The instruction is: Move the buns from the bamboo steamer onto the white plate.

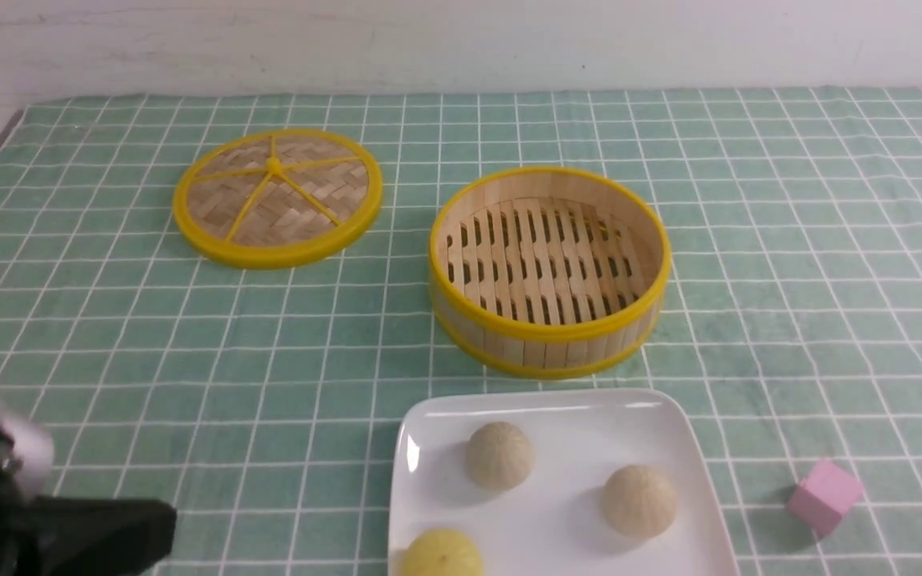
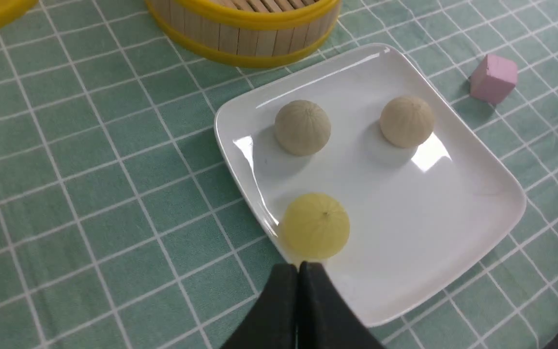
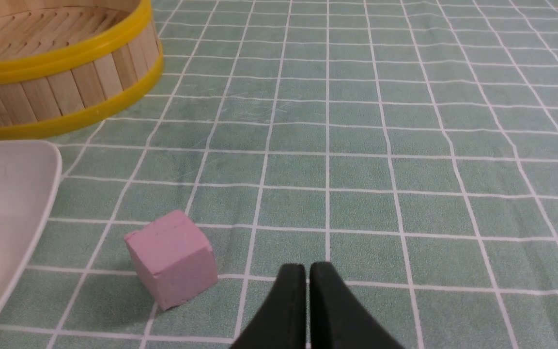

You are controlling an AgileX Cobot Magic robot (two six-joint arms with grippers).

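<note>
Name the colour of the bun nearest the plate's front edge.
Pale yellow bun, clearest in the left wrist view.

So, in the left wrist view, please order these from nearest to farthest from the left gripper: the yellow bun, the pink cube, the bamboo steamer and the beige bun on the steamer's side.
From the left gripper, nearest first:
1. Yellow bun, at the near edge of the white plate.
2. Beige bun, farther in on the plate.
3. Bamboo steamer, beyond the plate.
4. Pink cube, on the cloth off to the plate's far side.

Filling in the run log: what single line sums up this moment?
buns: all three on white plate | bamboo steamer: empty | left gripper: shut, empty | right gripper: shut, empty
</note>
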